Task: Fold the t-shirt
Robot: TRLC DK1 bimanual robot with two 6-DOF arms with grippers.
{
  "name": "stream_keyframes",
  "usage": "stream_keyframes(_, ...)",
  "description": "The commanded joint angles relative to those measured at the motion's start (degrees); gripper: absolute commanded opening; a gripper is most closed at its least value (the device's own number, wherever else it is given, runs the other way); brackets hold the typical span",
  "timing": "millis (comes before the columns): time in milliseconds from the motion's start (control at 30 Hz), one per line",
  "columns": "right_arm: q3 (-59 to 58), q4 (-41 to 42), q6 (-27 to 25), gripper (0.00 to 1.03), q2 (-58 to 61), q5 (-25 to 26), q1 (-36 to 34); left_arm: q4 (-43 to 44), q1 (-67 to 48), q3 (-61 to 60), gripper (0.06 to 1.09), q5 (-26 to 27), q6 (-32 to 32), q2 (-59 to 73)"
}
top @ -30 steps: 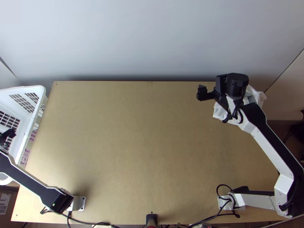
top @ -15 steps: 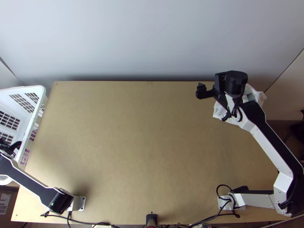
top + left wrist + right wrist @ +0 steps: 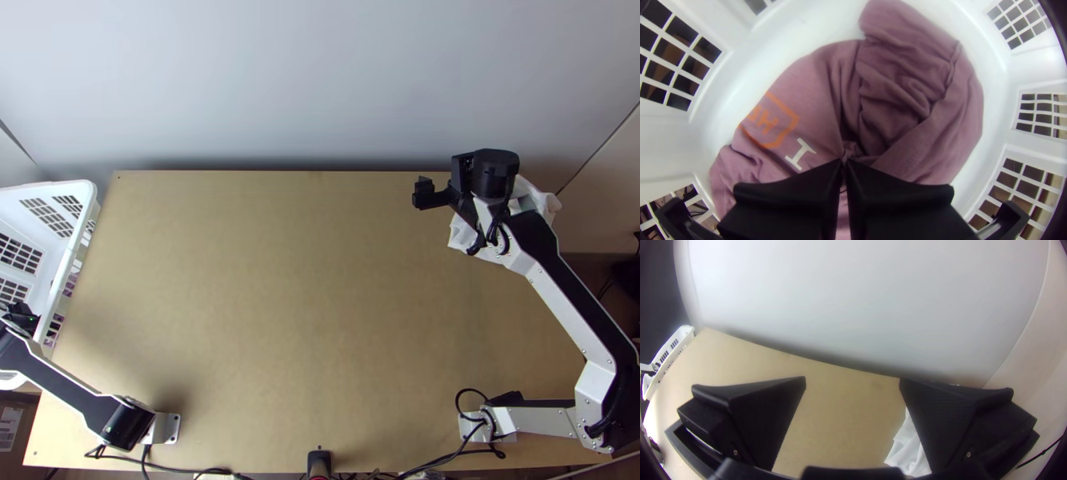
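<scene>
"Where's the t-shirt (image 3: 907, 80)?"

"Bunched in the basket (image 3: 58, 264), its long axis unclear; the left claw (image 3: 22, 318) pinches it, nearly closed."

"And the right claw (image 3: 464, 180)?"

"Wide open above the surface (image 3: 280, 280), holding nothing."

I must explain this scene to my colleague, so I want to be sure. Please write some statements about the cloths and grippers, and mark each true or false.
1. The mauve cloth lies spread flat on the table. False: it lies bunched in the white basket.
2. The right gripper is open. True.
3. The white cloth lies near the table's near left corner. False: near the far right corner.
4. The left gripper is shut. True.
</scene>
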Motion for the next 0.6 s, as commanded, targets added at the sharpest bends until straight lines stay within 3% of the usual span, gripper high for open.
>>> stream_keyframes(0,0.0,0.0,-0.1,0.98,0.1,0.3,-0.2,-3.9,-0.5,0.5,0.09,5.5,-3.9,-10.0)
stream_keyframes(333,-0.8,0.4,0.2,0.98,0.0,0.3,-0.2,-9.9,-1.3,1.2,0.09,17.9,-9.3,-35.8)
stream_keyframes(567,-0.7,0.5,0.7,0.98,-1.0,0.3,0.0,-9.0,-2.2,1.8,0.09,19.0,-12.7,-44.6)
